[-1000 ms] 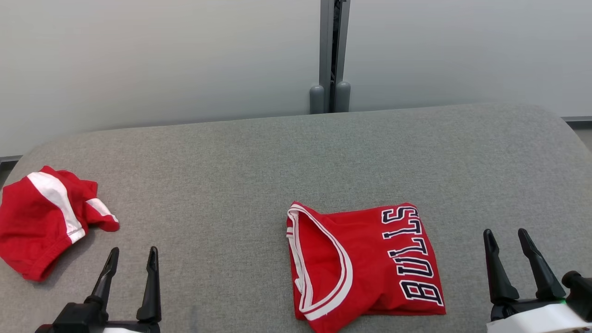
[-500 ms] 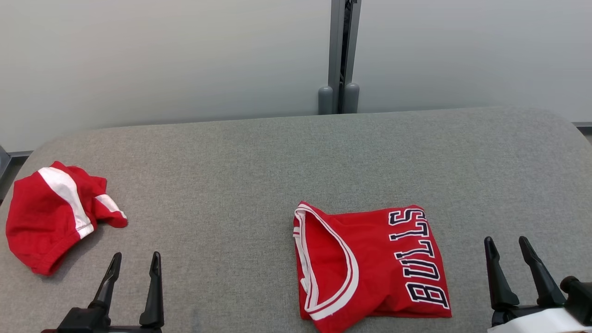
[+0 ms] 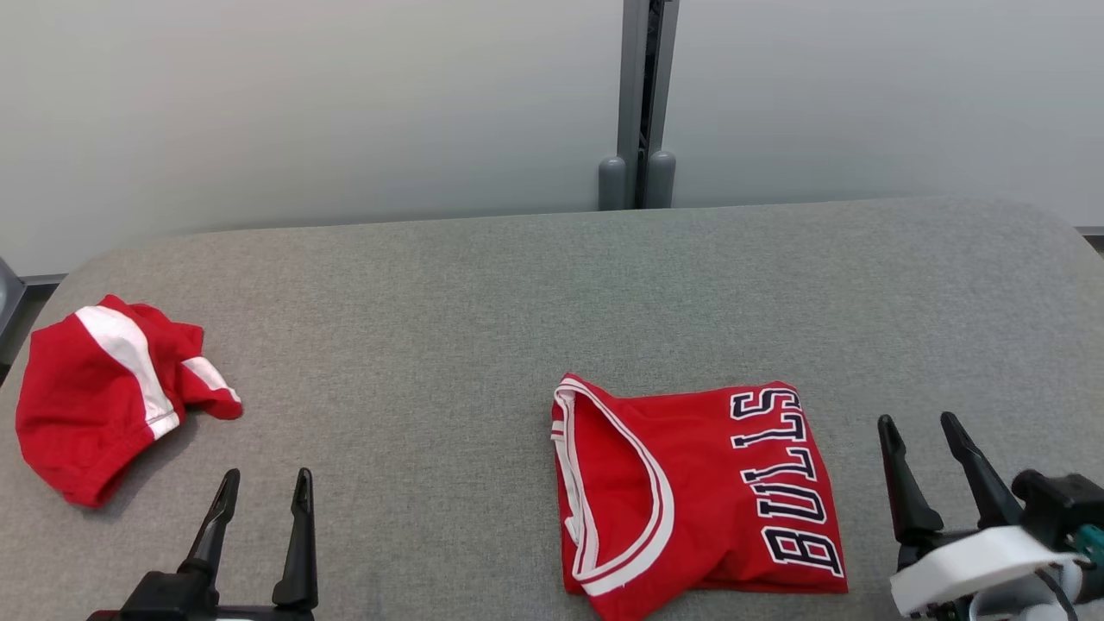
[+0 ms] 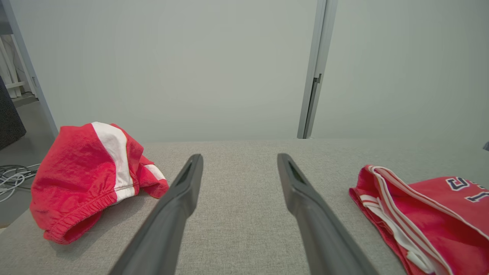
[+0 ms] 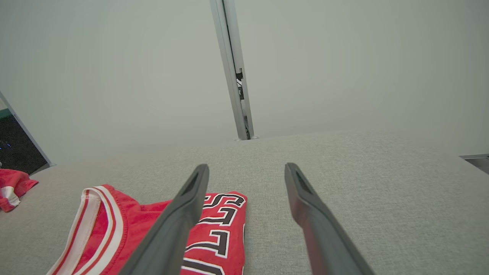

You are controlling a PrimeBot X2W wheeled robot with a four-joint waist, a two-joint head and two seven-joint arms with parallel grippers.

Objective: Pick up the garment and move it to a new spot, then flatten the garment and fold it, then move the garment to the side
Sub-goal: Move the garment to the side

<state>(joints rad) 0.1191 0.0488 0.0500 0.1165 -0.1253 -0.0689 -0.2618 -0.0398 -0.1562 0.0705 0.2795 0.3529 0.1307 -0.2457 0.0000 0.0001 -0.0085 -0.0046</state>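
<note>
A red jersey (image 3: 699, 492) with white trim and "BULLS" lettering lies folded on the grey padded table (image 3: 431, 328), right of centre near the front. A crumpled red garment with white stripes (image 3: 103, 397) sits at the table's left end. My left gripper (image 3: 266, 476) is open and empty at the front left, between the two garments and touching neither. My right gripper (image 3: 916, 423) is open and empty just right of the jersey. The left wrist view has the crumpled garment (image 4: 84, 179) to the left of my fingers and the jersey (image 4: 428, 214) to the right. The right wrist view looks past the jersey's lettered edge (image 5: 225, 221).
A pale wall with a grey vertical post (image 3: 638, 103) stands right behind the table's far edge. The table's rounded corners fall away at left and right. Cables (image 4: 11, 179) lie on the floor beyond the left end. Bare grey surface spans the table's middle and back.
The whole head view has shifted a little to the right, so the camera moved. My right gripper has come slightly down and closer to the jersey. Both garments lie as before.
</note>
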